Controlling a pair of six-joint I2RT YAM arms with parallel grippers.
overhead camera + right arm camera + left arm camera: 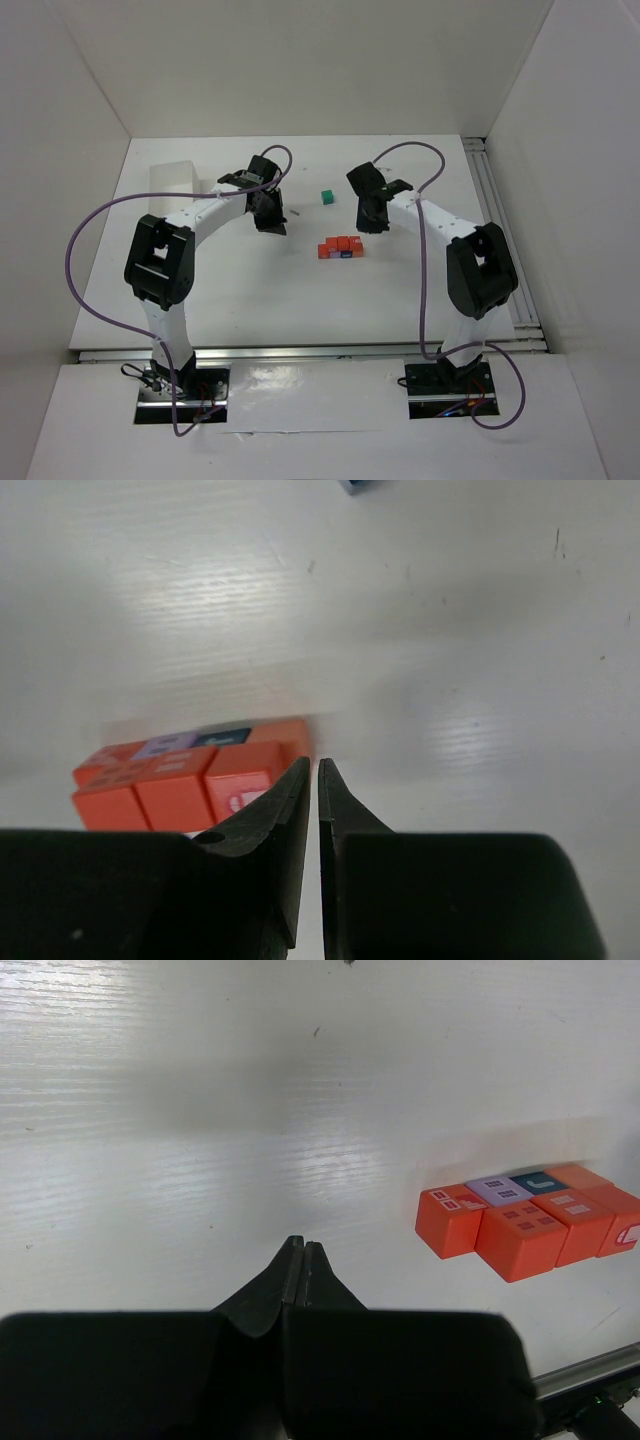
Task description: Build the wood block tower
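Observation:
A two-layer cluster of red and orange wood blocks [341,248] lies at the table's middle, with a purple and a dark blue-teal block in its bottom layer. In the left wrist view the cluster [530,1222] is at the right, the purple block [498,1190] next to the dark one [535,1182]. In the right wrist view the cluster [190,775] is at the left, partly behind my finger. A lone teal cube [326,197] sits behind the cluster. My left gripper [270,222] [302,1246] is shut and empty, left of the cluster. My right gripper [372,222] [311,766] is shut and empty, just right of it.
A pale rectangular tray [170,178] stands at the back left of the table. A metal rail [497,220] runs along the table's right side. White walls enclose the table on three sides. A small bluish cube corner [358,485] shows at the top edge of the right wrist view.

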